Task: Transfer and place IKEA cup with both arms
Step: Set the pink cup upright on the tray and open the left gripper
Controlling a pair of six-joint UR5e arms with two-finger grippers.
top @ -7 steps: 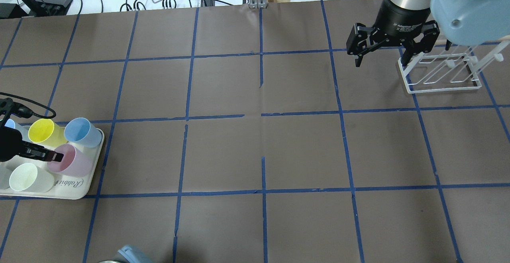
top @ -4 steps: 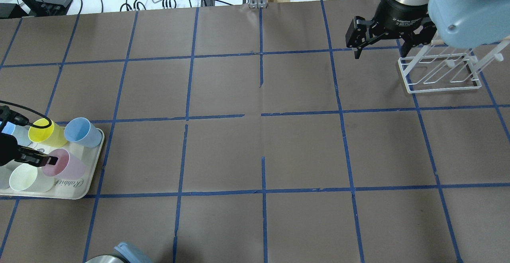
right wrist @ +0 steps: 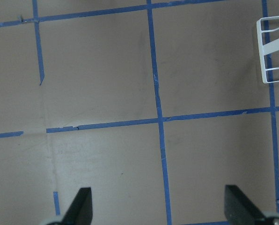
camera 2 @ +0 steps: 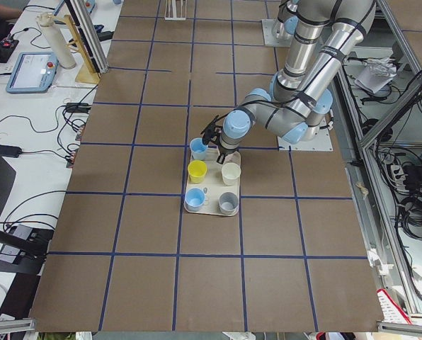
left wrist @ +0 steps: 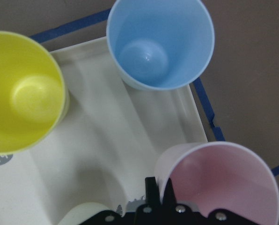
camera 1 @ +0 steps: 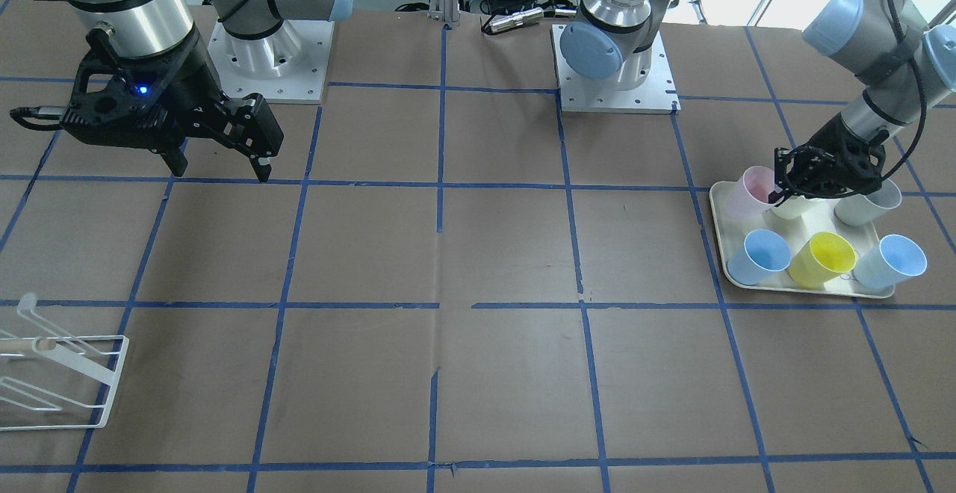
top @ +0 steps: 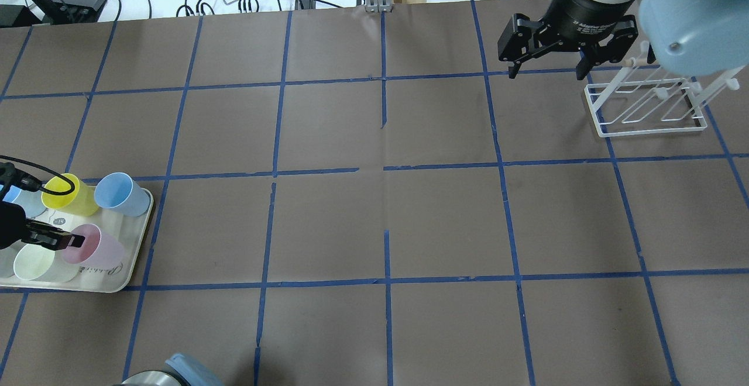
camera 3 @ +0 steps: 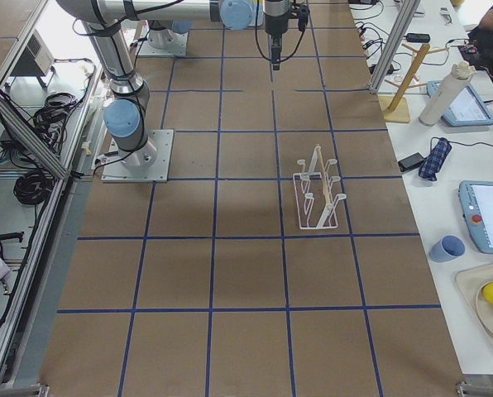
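Note:
The pale pink IKEA cup (top: 96, 250) stands at the inner corner of a cream tray (top: 126, 275) at the table's left end; it also shows in the front view (camera 1: 749, 190) and the left wrist view (left wrist: 223, 187). My left gripper (top: 69, 240) is shut on the pink cup's rim, one finger inside and one outside, as the left wrist view shows. My right gripper (top: 547, 70) is open and empty, high over the far right of the table next to a white wire rack (top: 643, 105); its fingertips (right wrist: 81, 208) stand wide apart.
On the tray stand a yellow cup (top: 61, 193), a light blue cup (top: 120, 194), a cream-white cup (top: 38, 260) and more at the left edge. Blue tape lines grid the brown table. Cables and boxes lie beyond the far edge.
My left gripper and the pink cup have shifted a little left and down toward the tray. My right gripper has moved further from the robot and slightly left.

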